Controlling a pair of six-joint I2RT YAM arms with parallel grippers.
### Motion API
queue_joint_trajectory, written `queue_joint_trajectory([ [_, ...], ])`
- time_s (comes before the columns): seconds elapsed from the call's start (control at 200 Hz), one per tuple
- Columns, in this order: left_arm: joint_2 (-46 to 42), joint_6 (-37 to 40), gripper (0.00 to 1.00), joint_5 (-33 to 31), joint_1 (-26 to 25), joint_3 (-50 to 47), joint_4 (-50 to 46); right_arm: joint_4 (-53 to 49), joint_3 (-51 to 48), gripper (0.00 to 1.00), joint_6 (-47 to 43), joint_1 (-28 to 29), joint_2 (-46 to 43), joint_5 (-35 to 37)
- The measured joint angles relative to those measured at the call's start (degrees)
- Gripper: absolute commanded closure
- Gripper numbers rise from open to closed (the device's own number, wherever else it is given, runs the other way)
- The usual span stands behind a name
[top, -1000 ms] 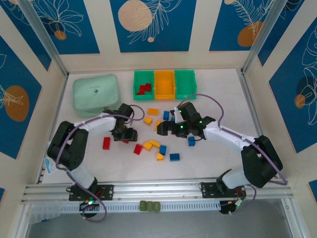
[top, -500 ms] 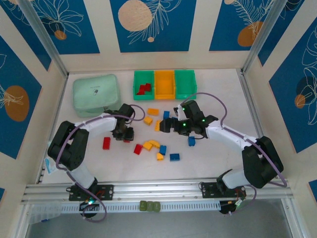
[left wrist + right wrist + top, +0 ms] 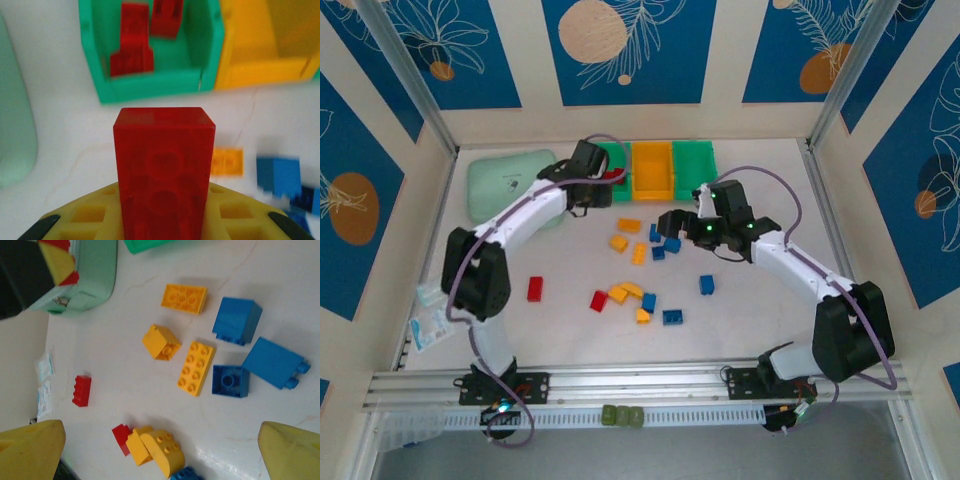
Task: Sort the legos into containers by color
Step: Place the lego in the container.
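Observation:
My left gripper (image 3: pixel 601 193) is shut on a red lego (image 3: pixel 164 150), which stands upright between its yellow pads (image 3: pixel 90 215). It hovers just short of the left green container (image 3: pixel 150 86), where other red legos (image 3: pixel 132 47) lie. The orange container (image 3: pixel 653 170) and the right green container (image 3: pixel 693 168) complete the row. My right gripper (image 3: pixel 685 214) hangs open above the loose legos, with nothing between its fingers (image 3: pixel 30 450). Under it lie blue legos (image 3: pixel 236 320) and yellow legos (image 3: pixel 196 367). Further red (image 3: pixel 535 289), yellow (image 3: pixel 623 292) and blue (image 3: pixel 672 317) legos are scattered on the table.
A pale mint lidded box (image 3: pixel 512 185) sits left of the containers, beside my left arm. Small white packets (image 3: pixel 425 320) lie at the table's left edge. Walls enclose the table on three sides.
My left gripper closed on a red lego on the table, lifted it and swung it back to the left green container. My right gripper drifted slightly back and right, still open.

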Motion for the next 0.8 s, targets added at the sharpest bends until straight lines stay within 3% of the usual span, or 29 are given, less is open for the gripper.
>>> queue_joint_trajectory([
  [0.185, 15.45, 1.29, 0.71, -2.25, 0.96, 18.03, 0.24, 0.26, 0.50, 0.01, -0.02, -1.29, 0.72, -0.02],
  [0.27, 22.80, 2.08, 0.59, -3.65, 1.53, 27.47, -0.55, 0.26, 0.74, 0.01, -0.02, -1.77, 1.05, -0.04],
  [0.43, 31.04, 2.69, 0.46, -5.35, 2.45, 39.23, -3.98, 0.20, 1.49, 0.01, -0.20, -2.25, 1.05, -0.04],
  [0.635, 28.98, 2.71, 0.45, -3.37, 2.64, 38.51, -6.86, -0.24, 2.67, 0.01, -0.48, -2.08, 1.05, -0.66],
  [0.8, 16.57, 2.27, 0.44, 3.02, 2.47, 21.88, -5.97, -1.70, 3.13, 0.01, -1.77, -0.87, 1.05, -0.81],
])
